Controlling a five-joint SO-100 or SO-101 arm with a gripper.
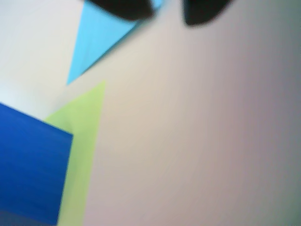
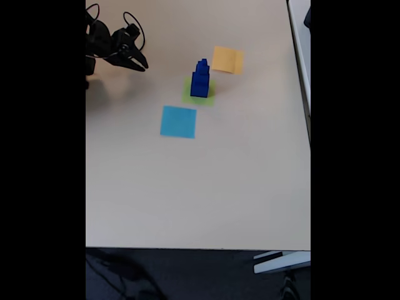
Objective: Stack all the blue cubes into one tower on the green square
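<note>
The blue cubes [image 2: 200,79] stand as one stepped tower on the green square [image 2: 209,97], no loose cube visible on the table [image 2: 187,187]; gripper [image 2: 142,65] well apart, slightly parted, empty — stacking apparently complete.

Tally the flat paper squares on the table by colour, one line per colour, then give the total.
Light-blue paper square: 1
Lime-green paper square, under the blue cube tower: 1
Orange-yellow paper square: 1
Total: 3 paper squares
</note>
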